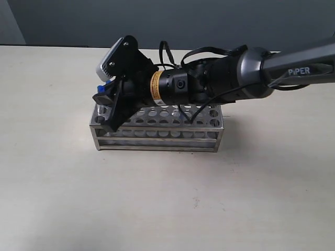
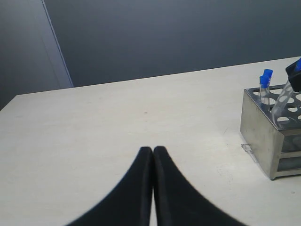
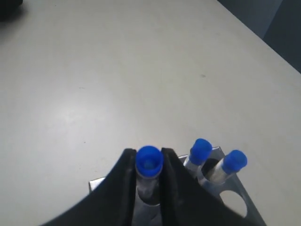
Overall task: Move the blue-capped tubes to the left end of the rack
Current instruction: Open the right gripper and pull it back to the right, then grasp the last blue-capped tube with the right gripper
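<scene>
The steel rack (image 1: 157,137) stands mid-table. My right gripper (image 1: 108,106) reaches across over the rack's left end. It is shut on a blue-capped tube (image 3: 149,162), held just under the cap between the right gripper's (image 3: 149,153) black fingers. From the left wrist view this tube (image 2: 283,100) leans, its lower end at a hole in the rack (image 2: 263,136). Two more blue-capped tubes (image 3: 201,150) (image 3: 233,161) stand in holes at that end, beside the held one. A fourth is hidden. My left gripper (image 2: 153,149) is shut on nothing, high over bare table, well away from the rack.
The right arm's body (image 1: 209,81) lies over the back of the rack and hides part of its top plate. Pale tabletop (image 1: 167,209) surrounds the rack on all sides. A dark wall (image 2: 164,33) rises behind the table's far edge.
</scene>
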